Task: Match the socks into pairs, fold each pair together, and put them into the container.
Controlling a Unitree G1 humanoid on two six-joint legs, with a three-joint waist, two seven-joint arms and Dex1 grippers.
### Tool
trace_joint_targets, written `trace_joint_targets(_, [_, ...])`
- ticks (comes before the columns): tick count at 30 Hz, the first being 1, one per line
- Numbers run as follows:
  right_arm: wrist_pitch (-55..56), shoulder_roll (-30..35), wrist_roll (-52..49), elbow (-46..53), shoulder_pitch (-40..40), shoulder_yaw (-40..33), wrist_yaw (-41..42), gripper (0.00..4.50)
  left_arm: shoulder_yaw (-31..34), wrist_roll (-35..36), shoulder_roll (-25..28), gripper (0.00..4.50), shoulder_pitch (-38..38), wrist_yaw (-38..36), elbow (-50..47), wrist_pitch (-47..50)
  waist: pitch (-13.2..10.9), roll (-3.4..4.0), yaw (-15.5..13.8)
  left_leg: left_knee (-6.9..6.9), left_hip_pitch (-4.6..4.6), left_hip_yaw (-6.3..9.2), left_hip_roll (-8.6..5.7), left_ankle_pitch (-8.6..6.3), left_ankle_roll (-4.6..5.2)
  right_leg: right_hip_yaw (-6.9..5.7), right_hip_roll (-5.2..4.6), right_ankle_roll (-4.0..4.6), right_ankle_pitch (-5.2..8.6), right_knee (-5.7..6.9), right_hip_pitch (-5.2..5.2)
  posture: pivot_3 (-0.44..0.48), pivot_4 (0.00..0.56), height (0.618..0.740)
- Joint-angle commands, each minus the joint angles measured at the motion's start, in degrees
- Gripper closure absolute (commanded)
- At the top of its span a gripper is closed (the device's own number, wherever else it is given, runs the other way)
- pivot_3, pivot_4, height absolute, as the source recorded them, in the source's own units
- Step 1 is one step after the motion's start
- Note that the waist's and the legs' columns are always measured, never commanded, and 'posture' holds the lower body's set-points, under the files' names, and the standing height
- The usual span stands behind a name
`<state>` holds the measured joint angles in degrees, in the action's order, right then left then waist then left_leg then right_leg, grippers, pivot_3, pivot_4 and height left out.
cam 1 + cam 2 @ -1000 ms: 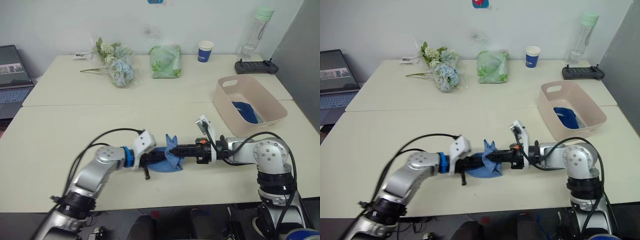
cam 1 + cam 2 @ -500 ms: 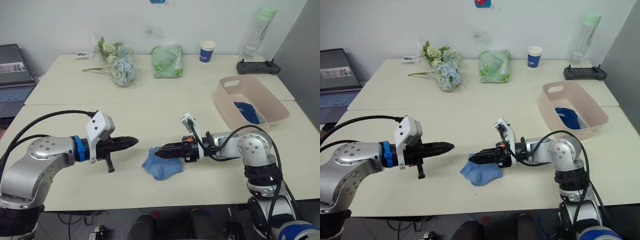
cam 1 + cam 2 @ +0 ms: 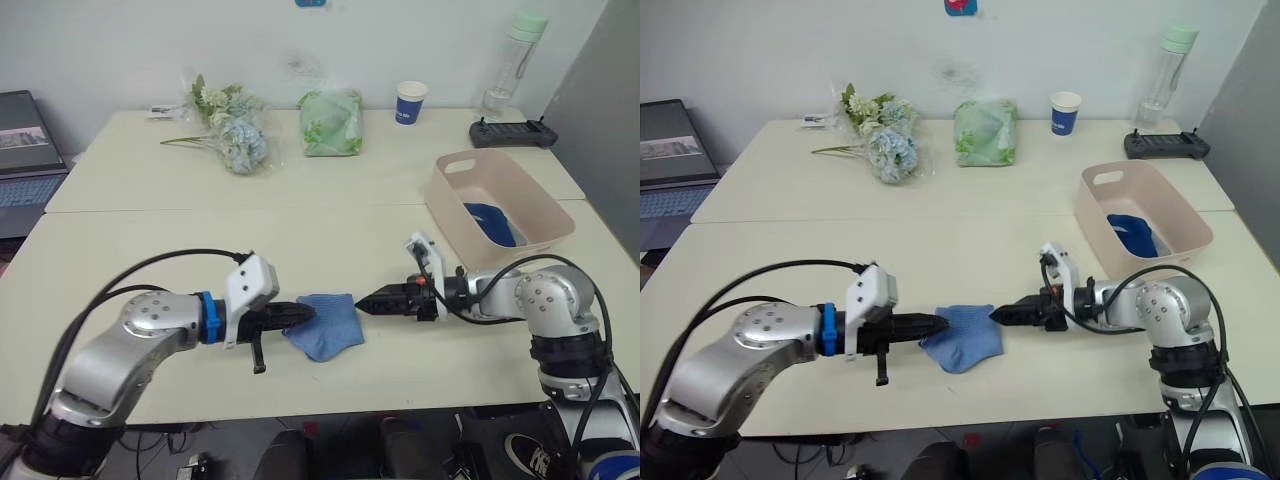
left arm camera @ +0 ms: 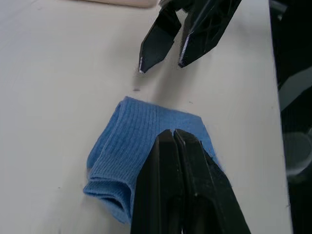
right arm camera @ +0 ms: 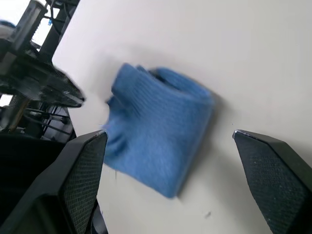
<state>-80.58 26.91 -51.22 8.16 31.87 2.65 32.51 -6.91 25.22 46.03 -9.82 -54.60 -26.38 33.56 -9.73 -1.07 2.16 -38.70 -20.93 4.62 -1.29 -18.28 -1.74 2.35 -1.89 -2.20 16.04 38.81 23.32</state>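
Observation:
A folded light blue bundle of socks (image 3: 327,326) lies flat on the near table, between my two grippers. My left gripper (image 3: 307,311) is shut, and its tip hovers over the bundle's left edge (image 4: 127,132). My right gripper (image 3: 364,303) is open and empty just off the bundle's right edge, its fingers (image 5: 83,170) spread wide on either side of the blue fabric (image 5: 158,122). The pale pink container (image 3: 450,215) stands at the right with a dark blue sock (image 3: 492,222) lying inside it.
Along the far table stand a bunch of flowers (image 3: 235,135), a green bag (image 3: 332,122), a blue paper cup (image 3: 411,101), a bottle (image 3: 512,62) and a black controller (image 3: 512,132). A laptop (image 3: 25,150) sits at the far left.
My left gripper swung out to the left and has come back over the bundle's left edge. My right gripper let go of the fabric, opened and drew back to the right.

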Motion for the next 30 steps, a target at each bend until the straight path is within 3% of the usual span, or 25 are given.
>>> trace_joint_targets(1, [2.70, -0.46, 1.95, 1.32, -0.12, 2.29, 1.08, 0.08, -5.18, -8.71, -0.43, 4.50, 0.06, 0.60, 6.06, -7.74, 0.00, 0.00, 0.04, 0.01, 0.00, 0.00, 0.00, 0.00, 0.00, -0.02, 0.00, 0.00, 0.00, 0.00, 0.00, 0.000, 0.150, 0.740])
trace_joint_targets(6, [4.41, -2.43, 4.46, -0.91, -0.04, 5.63, 2.01, 0.08, -8.77, -15.38, -0.71, 4.50, 0.19, 0.96, 12.56, -12.61, 0.01, 0.00, -0.33, -0.01, -0.02, 0.04, -0.03, 0.00, 0.00, -0.03, -0.06, 0.00, 0.00, -0.07, -0.02, 0.000, 0.150, 0.740])
trace_joint_targets(13, [5.68, -7.44, 7.26, -7.13, 1.49, 8.87, 3.30, 0.08, -6.86, -14.33, -1.56, 4.50, 0.15, 0.78, 13.61, -13.59, 0.09, 0.00, -0.15, -0.02, 0.08, 0.08, -0.02, 0.00, 0.00, -0.03, -0.07, 0.00, 0.00, 0.01, -0.08, 0.000, 0.150, 0.740])
trace_joint_targets(20, [4.88, -13.23, 7.47, -12.27, 2.55, 7.11, 3.74, 0.08, -5.26, -13.54, -2.04, 4.50, 0.23, 1.19, 12.79, -13.34, 0.12, 0.01, -0.11, -0.02, 0.11, 0.11, 0.00, 0.00, 0.00, -0.04, -0.05, 0.00, 0.00, 0.06, -0.08, 0.000, 0.150, 0.740])
trace_joint_targets(24, [4.71, -13.54, 8.05, -12.23, 2.62, 7.17, 4.33, 0.99, -3.77, -12.23, -2.42, 4.50, -0.25, 1.10, 11.86, -12.47, 0.11, 0.03, -0.16, -0.01, 0.08, 0.15, 0.00, 0.00, 0.00, -0.03, -0.05, 0.00, 0.00, 0.06, -0.06, 0.000, 0.150, 0.740])
trace_joint_targets(30, [5.53, -13.90, 9.88, -11.96, 1.85, 6.32, 3.04, 3.20, -2.23, -11.29, -3.08, 4.50, 0.03, 1.32, 11.10, -12.36, 0.10, 0.03, -0.22, -0.02, 0.05, 0.14, -0.02, 0.00, 0.00, -0.04, -0.07, 0.00, 0.00, 0.04, -0.05, 0.000, 0.150, 0.740])
